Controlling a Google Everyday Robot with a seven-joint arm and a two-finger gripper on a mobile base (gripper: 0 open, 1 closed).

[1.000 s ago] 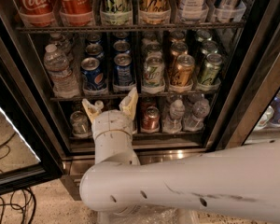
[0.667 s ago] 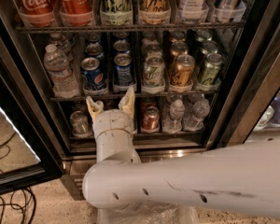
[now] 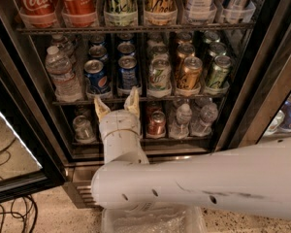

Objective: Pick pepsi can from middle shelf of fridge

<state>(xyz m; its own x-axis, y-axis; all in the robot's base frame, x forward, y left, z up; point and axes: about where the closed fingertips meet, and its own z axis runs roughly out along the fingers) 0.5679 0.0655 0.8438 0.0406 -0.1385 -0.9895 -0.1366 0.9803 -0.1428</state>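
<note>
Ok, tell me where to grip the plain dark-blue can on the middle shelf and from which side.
I'd grip the pepsi can across its round side wall, coming straight in from the front. It stands upright at the front of its row on the middle shelf, another can behind it. The end effector, open, sits in front, just below the can.

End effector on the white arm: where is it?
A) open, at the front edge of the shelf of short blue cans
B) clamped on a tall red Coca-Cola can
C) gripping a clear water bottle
A: the end effector sits open and empty at the front edge of the thin dark wire middle shelf, below the small dark-blue aluminium pepsi can.
</note>
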